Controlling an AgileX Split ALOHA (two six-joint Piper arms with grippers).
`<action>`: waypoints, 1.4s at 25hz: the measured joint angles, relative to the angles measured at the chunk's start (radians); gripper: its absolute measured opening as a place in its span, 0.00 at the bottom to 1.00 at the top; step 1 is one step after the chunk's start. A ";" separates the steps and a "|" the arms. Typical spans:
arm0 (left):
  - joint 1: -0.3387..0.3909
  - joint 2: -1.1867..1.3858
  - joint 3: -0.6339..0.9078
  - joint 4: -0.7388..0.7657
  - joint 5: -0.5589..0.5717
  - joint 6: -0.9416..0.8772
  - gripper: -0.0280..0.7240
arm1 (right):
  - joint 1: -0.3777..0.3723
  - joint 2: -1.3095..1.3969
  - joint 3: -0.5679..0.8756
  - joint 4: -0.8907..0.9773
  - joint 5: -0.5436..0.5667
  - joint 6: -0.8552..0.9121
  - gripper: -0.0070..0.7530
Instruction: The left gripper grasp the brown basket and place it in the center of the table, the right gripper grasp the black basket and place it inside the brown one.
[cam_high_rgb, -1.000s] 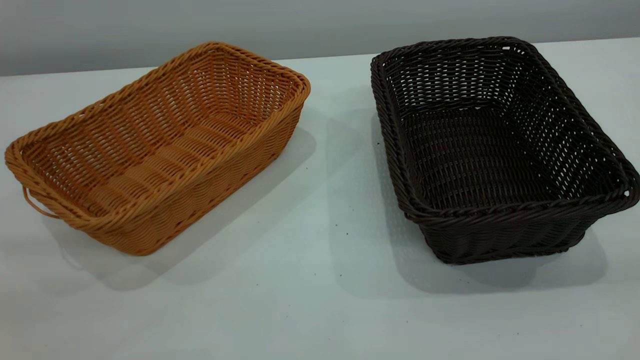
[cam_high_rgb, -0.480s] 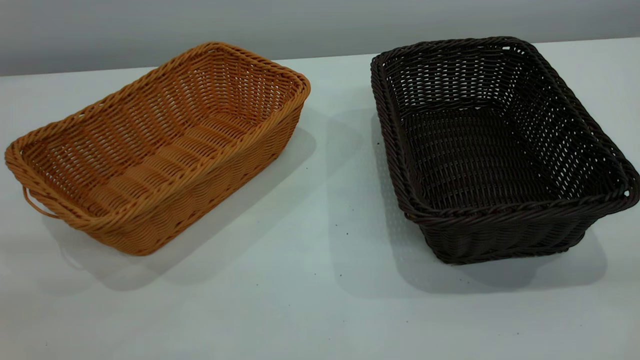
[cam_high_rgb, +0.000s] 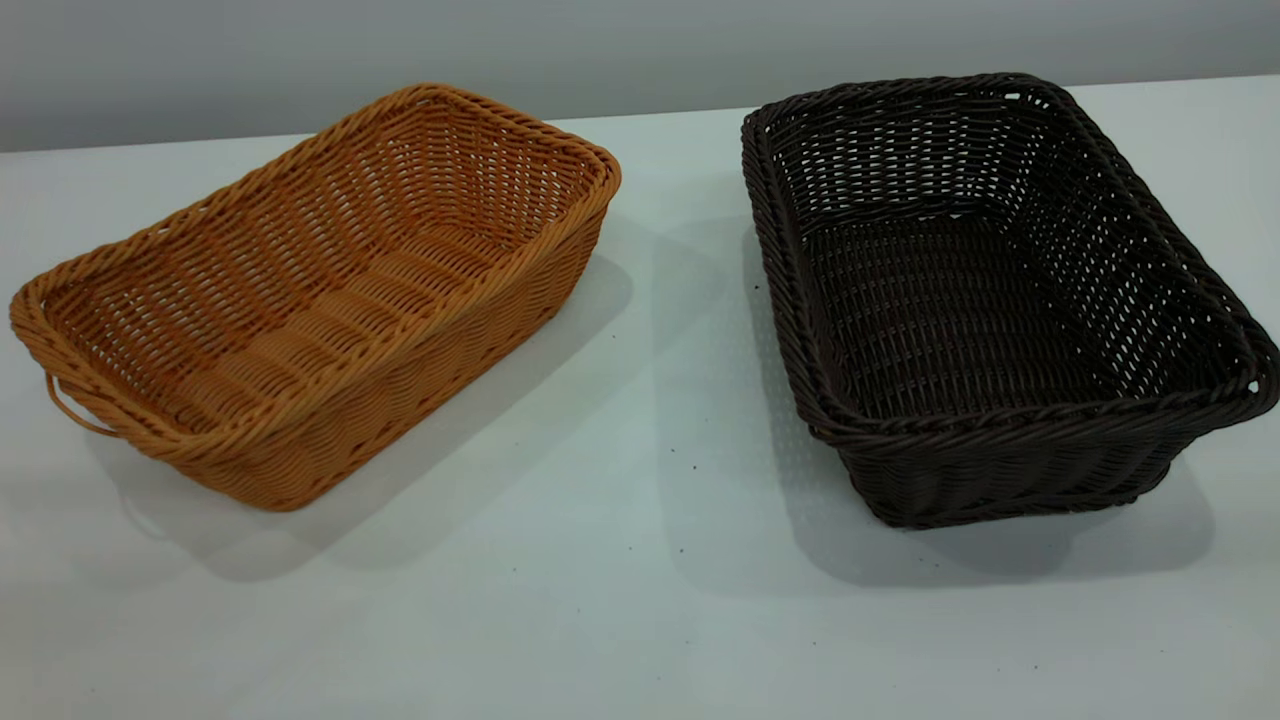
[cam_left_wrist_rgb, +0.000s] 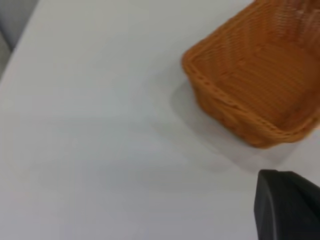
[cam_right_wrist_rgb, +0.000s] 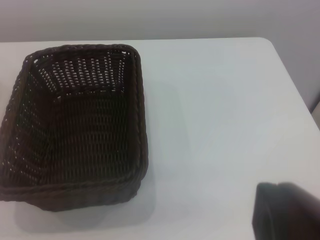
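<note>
Two baskets: I have both standing upright on the table, apart from each other, with bare white tabletop between them.
Brown basket: on my exterior feed it sits at about 9 o'clock from the table's middle, turned at an angle so its long axis runs from roughly 7 o'clock to 1 o'clock. It is empty. A small loop hangs from its near short end.
Black basket: at about 3 o'clock from the table's middle, also empty, its long axis running nearly from 6 o'clock to 12 o'clock with a slight tilt. Its braided rim is whole all the way round.
Left gripper: I see only a dark piece of it at the corner of the left wrist feed, above bare table and near one corner of the brown basket, not touching it. Whether its fingers are apart or together I cannot tell.
Right gripper: again just a dark piece at the corner of the right wrist feed, over bare table and well apart from the black basket. I cannot tell how its fingers stand either.
Exterior feed: neither arm shows in it.
Table surface: a few tiny dark specks lie in the near middle.
</note>
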 joint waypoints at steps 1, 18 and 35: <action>0.000 0.000 0.000 -0.012 -0.005 0.008 0.04 | 0.000 0.000 0.000 0.005 0.000 0.000 0.01; -0.009 0.202 -0.111 -0.264 -0.094 0.326 0.52 | 0.001 0.210 -0.141 0.303 0.084 -0.043 0.50; -0.091 0.541 -0.155 -0.239 -0.133 0.325 0.56 | 0.001 0.519 -0.137 0.744 -0.071 -0.020 0.53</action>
